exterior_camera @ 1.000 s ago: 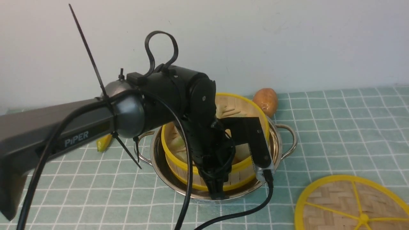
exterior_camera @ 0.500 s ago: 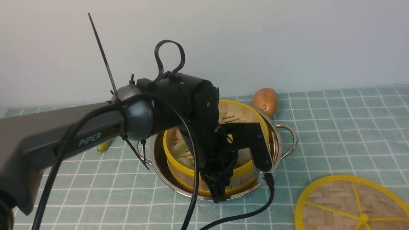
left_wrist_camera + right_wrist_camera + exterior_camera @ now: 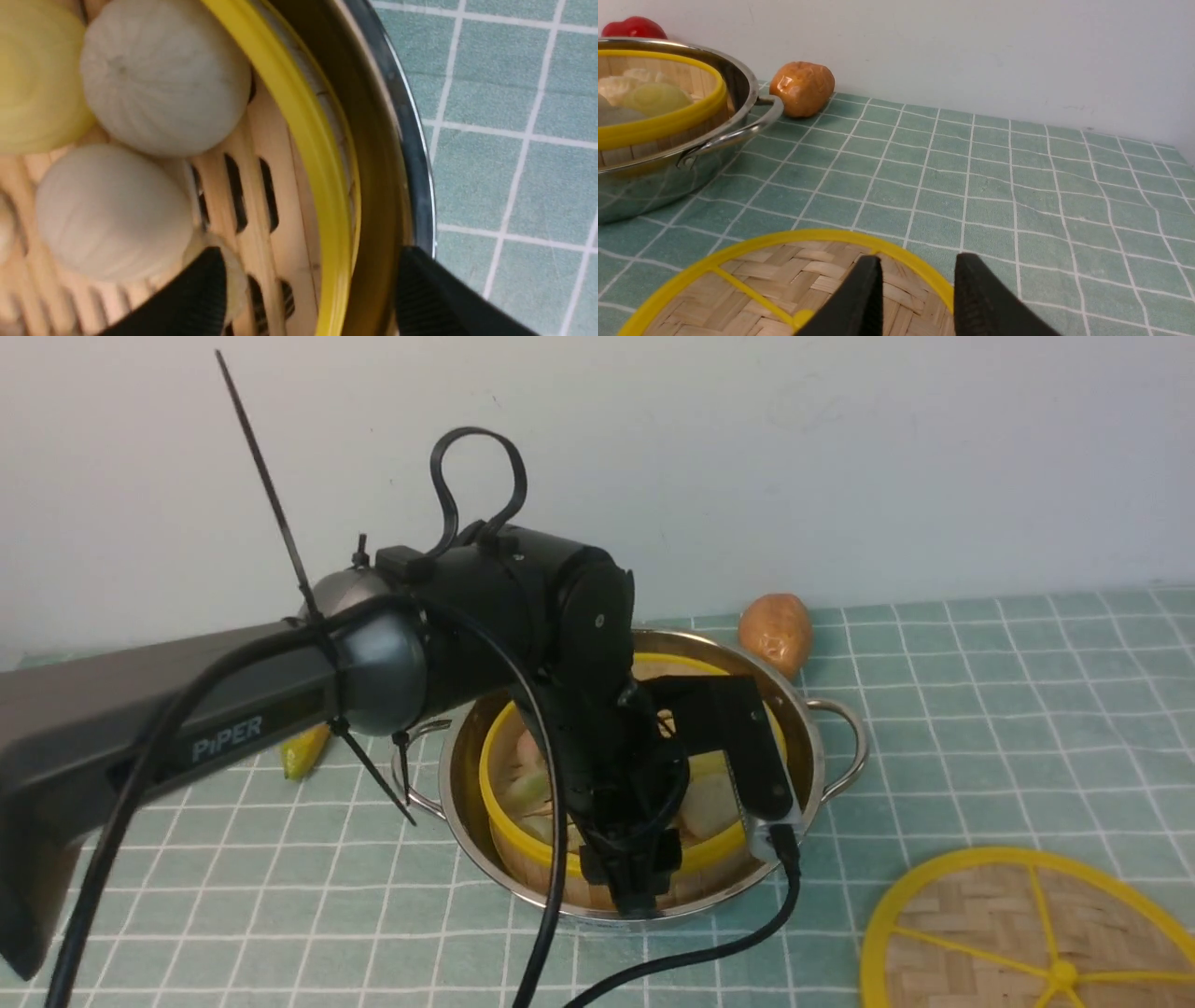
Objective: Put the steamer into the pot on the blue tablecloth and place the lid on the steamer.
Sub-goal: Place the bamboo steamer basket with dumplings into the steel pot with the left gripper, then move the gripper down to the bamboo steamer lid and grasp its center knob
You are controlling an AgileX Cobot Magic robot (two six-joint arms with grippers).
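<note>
Bamboo steamer [image 3: 487, 775] sits in the pot [image 3: 805, 747]; left gripper [image 3: 308, 275] gapes astride the steamer's rim, right gripper [image 3: 919, 270] unclenched above lid [image 3: 761, 289].

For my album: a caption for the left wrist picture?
Open left gripper over the steamer, which sits in the pot.

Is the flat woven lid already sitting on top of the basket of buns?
No, the lid lies on the tablecloth beside the pot, and the steamer is uncovered.
</note>
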